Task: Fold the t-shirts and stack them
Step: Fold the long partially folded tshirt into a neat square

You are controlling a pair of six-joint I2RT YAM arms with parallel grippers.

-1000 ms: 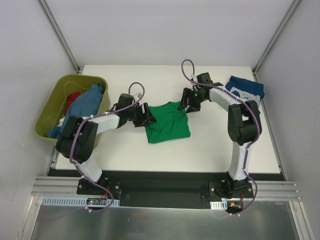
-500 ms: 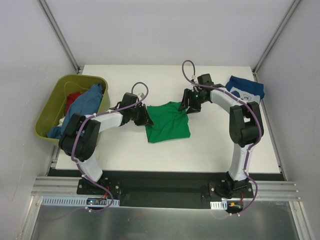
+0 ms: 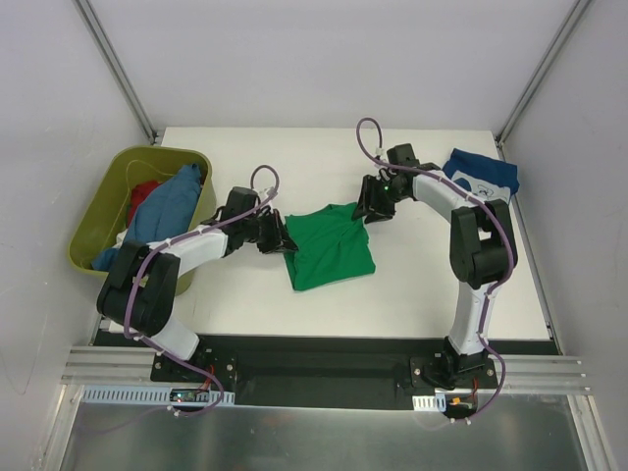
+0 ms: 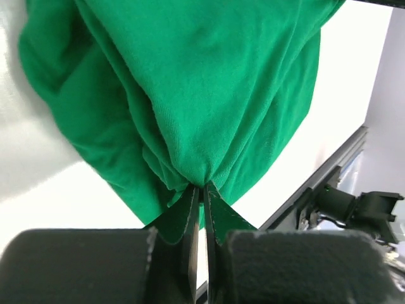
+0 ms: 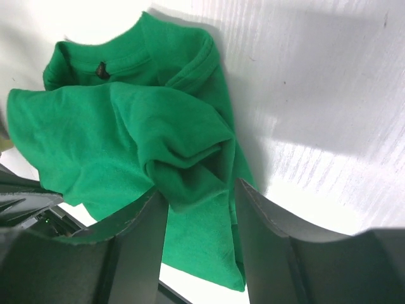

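Currently the green t-shirt [image 3: 331, 245] lies bunched mid-tabletop, between both arms.

Left tool [image 3: 283, 238]: fingers together, clamped on a pinch of the shirt's left edge. In the left wrist view the cloth fans out from the pinch point in creases.

Right tool [image 3: 370, 208]: at the shirt's far right corner, fingers apart, straddling a raised fold of green cloth. The fold nearly fills the gap, but no squeeze is visible.

Collar faces the far side, and its ribbed edge shows in the right wrist view.

Edges and room:
- Bare tabletop [image 3: 294, 157] lies on the far side of the shirt, and a wide strip runs between the shirt and the near edge.
- The olive tub [image 3: 98, 245] sits at the left edge, well apart from the green shirt. It holds a blue t-shirt [image 3: 167, 201] draped over its rim, with a red t-shirt [image 3: 145, 191] under it.
- The navy t-shirt [image 3: 481, 174] lies at the far right corner, just beyond the right arm.

Writing:
- A small dark neck tag [image 5: 101, 68] sits inside the collar, too small to read.
- The navy shirt has a white print, not legible.
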